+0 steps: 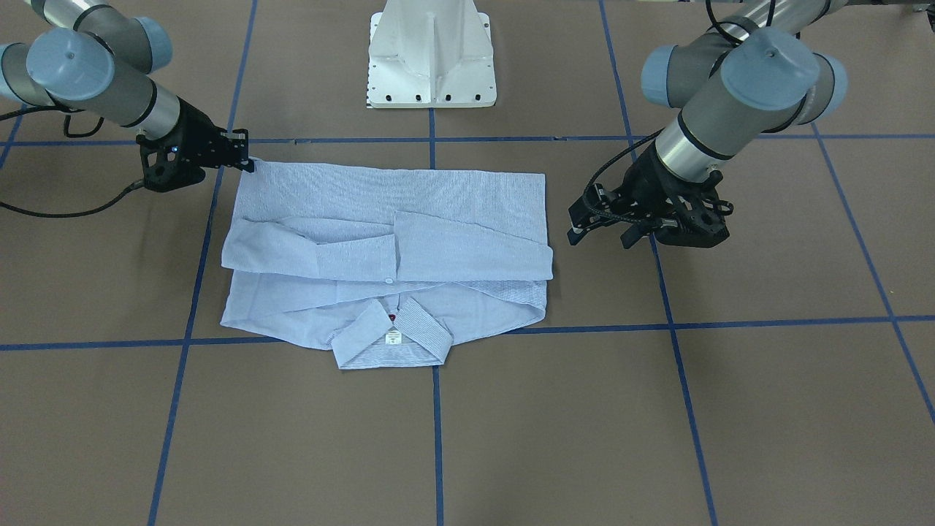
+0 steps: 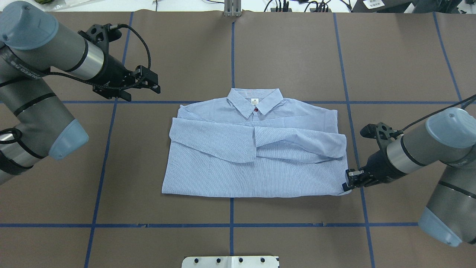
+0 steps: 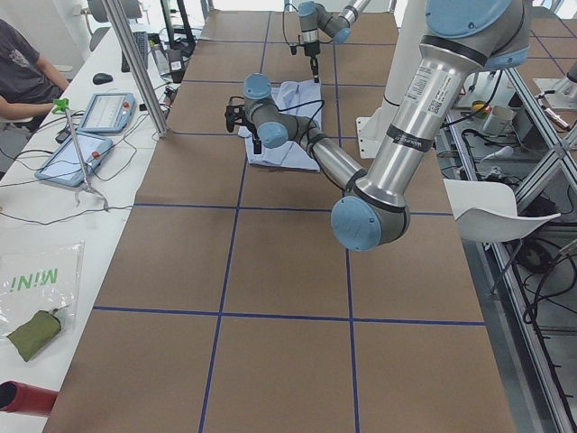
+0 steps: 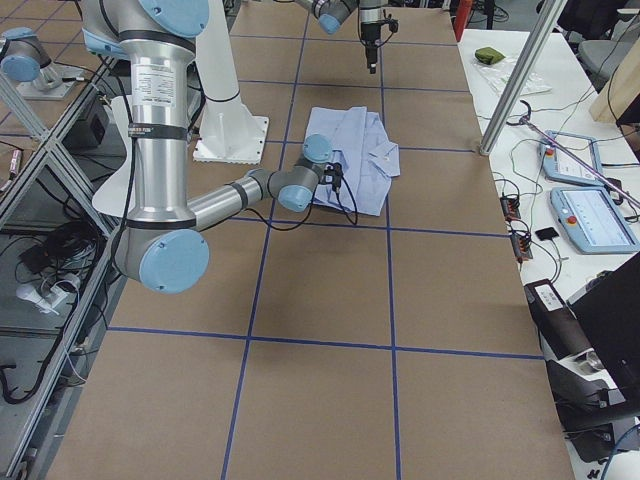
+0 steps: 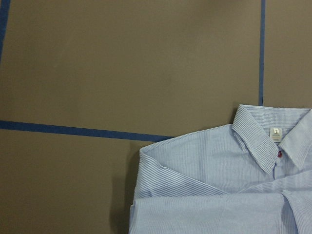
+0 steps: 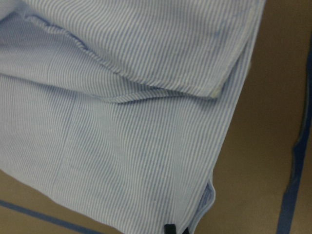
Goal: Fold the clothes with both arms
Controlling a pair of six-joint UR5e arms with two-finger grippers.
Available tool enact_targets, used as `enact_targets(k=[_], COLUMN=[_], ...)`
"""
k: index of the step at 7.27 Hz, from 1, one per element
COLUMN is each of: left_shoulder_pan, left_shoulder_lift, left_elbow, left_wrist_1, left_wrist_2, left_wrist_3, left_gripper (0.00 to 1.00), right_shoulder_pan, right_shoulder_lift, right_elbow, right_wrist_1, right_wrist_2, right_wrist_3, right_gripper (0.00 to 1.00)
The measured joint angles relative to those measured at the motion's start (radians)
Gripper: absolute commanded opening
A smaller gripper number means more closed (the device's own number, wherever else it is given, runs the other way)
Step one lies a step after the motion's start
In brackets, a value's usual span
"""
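At the left of the overhead view, the left gripper (image 1: 602, 234) is held above the brown table (image 2: 297, 56), well apart from the cloth. Its fingers are seen spread wide, with nothing between them. In the left wrist view only the bare table, blue tape lines (image 5: 73, 129) and the collar corner of the garment are shown.

In the middle of the table the shirt (image 2: 253, 167) is laid flat as a folded rectangle. Both sleeves are folded across the front, the one from the right overlapped by the one from the left. The collar (image 2: 255, 102) is turned towards the far edge, away from the robot, and a red button (image 2: 256, 109) is seen just below a small white label. The hem side is laid straight, nearest the white pedestal base (image 1: 431, 58).

At the right, the right gripper (image 2: 349, 181) is set low at the near right corner of the shirt, touching it. Its jaws are drawn narrow, and the hem corner appears to be pinched between them. In the right wrist view one black fingertip (image 6: 169, 228) is shown at the edge of the striped fabric.
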Motion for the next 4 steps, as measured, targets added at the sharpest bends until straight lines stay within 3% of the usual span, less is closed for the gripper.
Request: enact_targets(k=[2,4], left_shoulder_pan=[0.000,0.000], left_shoulder_lift=[-0.002,-0.004], left_elbow=[-0.007,-0.012], left_wrist_1=[0.000,0.001], left_wrist_2=[0.000,0.003], left_wrist_3=[0.000,0.000], left_gripper=[1.00,1.00], right_shoulder_pan=[-0.059,-0.095], right_shoulder_lift=[-0.079,-0.171], right_elbow=[0.055,0.097], right_wrist_1=[0.001,0.013], right_wrist_2=[0.105,0.263], right_wrist_3=[0.006,0.010], right_gripper=[0.00,0.00])
